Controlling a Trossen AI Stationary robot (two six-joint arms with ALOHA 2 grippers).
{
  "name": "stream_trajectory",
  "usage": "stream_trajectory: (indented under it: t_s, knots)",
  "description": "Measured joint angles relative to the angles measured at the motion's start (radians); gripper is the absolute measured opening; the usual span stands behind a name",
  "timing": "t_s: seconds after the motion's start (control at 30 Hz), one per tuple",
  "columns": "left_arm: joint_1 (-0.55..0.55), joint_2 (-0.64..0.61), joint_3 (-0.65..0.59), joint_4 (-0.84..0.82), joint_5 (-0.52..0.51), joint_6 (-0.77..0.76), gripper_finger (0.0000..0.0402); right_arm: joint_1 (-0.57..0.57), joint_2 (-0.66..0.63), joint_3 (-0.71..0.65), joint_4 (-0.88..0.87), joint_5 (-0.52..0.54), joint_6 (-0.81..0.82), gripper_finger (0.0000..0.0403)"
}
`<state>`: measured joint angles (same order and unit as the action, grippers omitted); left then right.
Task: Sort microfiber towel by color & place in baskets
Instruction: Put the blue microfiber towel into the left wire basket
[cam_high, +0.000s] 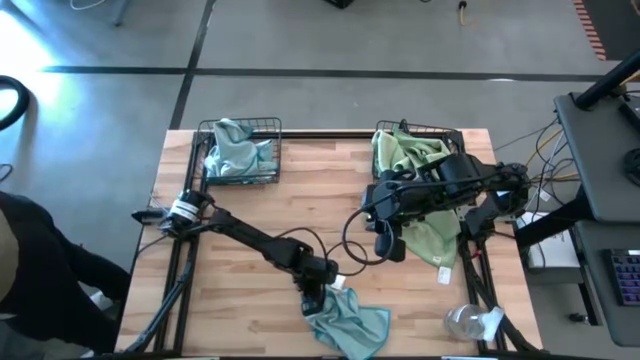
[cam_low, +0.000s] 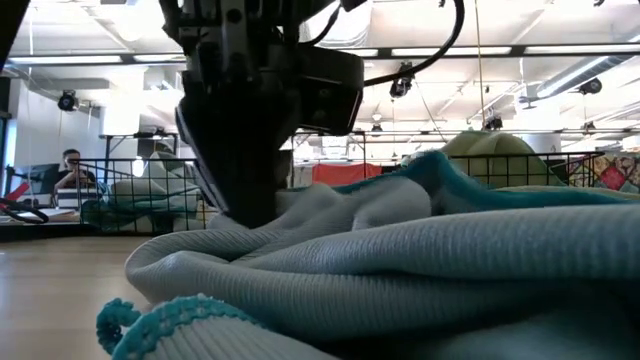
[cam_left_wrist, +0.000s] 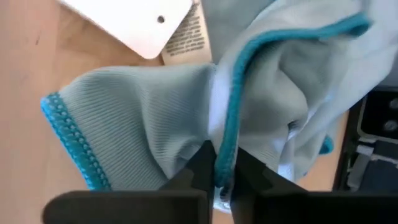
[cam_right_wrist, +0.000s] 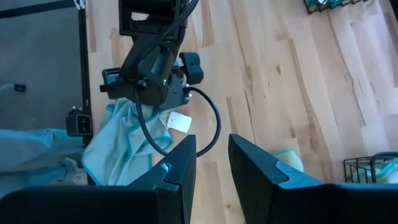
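Note:
A light blue towel (cam_high: 352, 324) with a teal hem lies crumpled on the wooden table near its front edge, and its white tag (cam_left_wrist: 138, 23) rests on the wood beside it. My left gripper (cam_high: 318, 303) is down on the towel's left part, shut on it. My right gripper (cam_right_wrist: 211, 160) hangs open high above the table's right half, over a pale green towel (cam_high: 432, 236) that lies flat below the right basket (cam_high: 452, 133). That basket holds green cloth. The left basket (cam_high: 270, 126) holds blue cloth. My left gripper pinches a raised fold of the blue towel along its teal hem (cam_left_wrist: 227, 142) between its two fingers. The fingers slant down from above and from the table's left. The towel (cam_low: 420, 262) lies bunched on the table around them.
A clear plastic wrapper (cam_high: 470, 321) lies at the front right corner. Bare wood spans the middle of the table between the baskets and the blue towel. A cable loop (cam_high: 355, 240) hangs from the right arm. A person (cam_low: 70, 170) sits in the room beyond.

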<state>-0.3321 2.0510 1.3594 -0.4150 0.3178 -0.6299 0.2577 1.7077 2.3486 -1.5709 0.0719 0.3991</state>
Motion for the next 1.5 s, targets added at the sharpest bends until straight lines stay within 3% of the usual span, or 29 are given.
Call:
stream_trajectory:
  t_s: [0.23,0.33,0.63,0.83,1.03,1.17,1.5]
  knots:
    - [0.017,0.000,0.064,-0.125,-0.001,0.058,0.0009,0.000,0.000,0.000,0.000,0.008,-0.005,0.0089]
    - [0.031,0.000,0.141,-0.225,-0.073,0.125,0.0002,0.000,0.000,0.000,0.000,0.009,-0.006,0.0089]
    - [0.112,-0.008,0.438,-0.662,-0.556,0.331,0.0012,0.000,0.001,0.000,0.000,0.044,0.001,0.0089]
    - [0.180,-0.081,0.551,-0.805,-0.824,0.387,0.0019,0.000,0.001,0.000,0.000,0.062,0.003,0.0089]
    - [0.280,-0.241,0.531,-0.843,-0.909,0.415,0.0022,-0.002,0.001,0.003,0.024,0.143,0.002,0.0089]
    - [0.355,-0.371,0.503,-0.832,-0.950,0.431,0.0022,0.002,0.002,-0.001,0.000,0.147,0.005,0.0089]
    - [0.581,-0.559,0.467,-0.736,-0.999,0.576,0.0022,0.000,0.005,-0.002,0.001,0.167,0.052,0.0089]
